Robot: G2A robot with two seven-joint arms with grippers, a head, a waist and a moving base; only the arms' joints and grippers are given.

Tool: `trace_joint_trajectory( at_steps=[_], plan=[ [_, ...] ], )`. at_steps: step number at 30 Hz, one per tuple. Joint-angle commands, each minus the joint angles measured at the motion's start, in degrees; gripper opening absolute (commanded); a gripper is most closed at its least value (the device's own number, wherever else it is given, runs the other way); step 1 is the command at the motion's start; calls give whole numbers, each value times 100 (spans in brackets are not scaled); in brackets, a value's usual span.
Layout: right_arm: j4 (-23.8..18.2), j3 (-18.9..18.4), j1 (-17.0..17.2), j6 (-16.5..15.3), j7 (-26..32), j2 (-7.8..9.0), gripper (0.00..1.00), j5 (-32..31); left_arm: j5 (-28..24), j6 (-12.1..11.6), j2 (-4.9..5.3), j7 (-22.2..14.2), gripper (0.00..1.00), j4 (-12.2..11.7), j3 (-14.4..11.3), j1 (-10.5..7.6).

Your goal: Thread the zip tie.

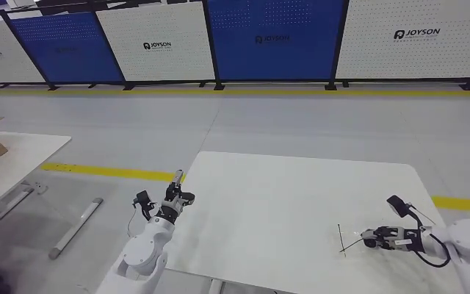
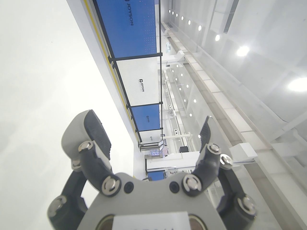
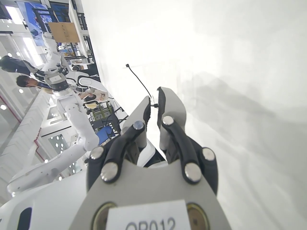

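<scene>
A white table (image 1: 294, 191) stands in an open hall, with blue and white pegboard panels (image 1: 275, 37) along the wall beyond its far edge. I count two zip ties (image 1: 340, 235), two pincers and nothing else on the table.

Near the table's near right corner, the right pincer (image 1: 365, 239) is closing on one zip tie close to its tail. Most of the black strap (image 3: 138, 78) juts free just above the tabletop, ending in the small square head. The left pincer (image 1: 176, 178) sits at the table's left edge, jaws spread wide and holding nothing.

I'd expect the tie to be nearly weightless, springy and slick (nylon, probably), so the free length may whip. I'd take hold at the head.
</scene>
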State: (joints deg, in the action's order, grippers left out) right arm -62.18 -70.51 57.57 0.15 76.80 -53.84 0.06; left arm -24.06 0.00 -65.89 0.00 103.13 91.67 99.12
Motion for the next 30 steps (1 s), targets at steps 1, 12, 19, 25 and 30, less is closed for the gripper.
trace_joint_trajectory(
  at_steps=[1,12,19,25,30],
  plan=[
    [16,8,-9,-9,-5,3,1,17,0,0,0,0,100,0,0,0],
    [-110,-141,153,-219,-99,66,0,228,0,0,0,0,100,0,0,0],
    [-463,-909,864,-1016,-136,213,0,1197,0,0,0,0,100,0,0,0],
    [-943,-1519,1653,-1660,-82,291,0,2235,0,0,0,0,100,0,0,0],
    [-983,-1534,1710,-1670,110,299,0,2359,0,0,0,0,100,0,0,0]
  ],
)
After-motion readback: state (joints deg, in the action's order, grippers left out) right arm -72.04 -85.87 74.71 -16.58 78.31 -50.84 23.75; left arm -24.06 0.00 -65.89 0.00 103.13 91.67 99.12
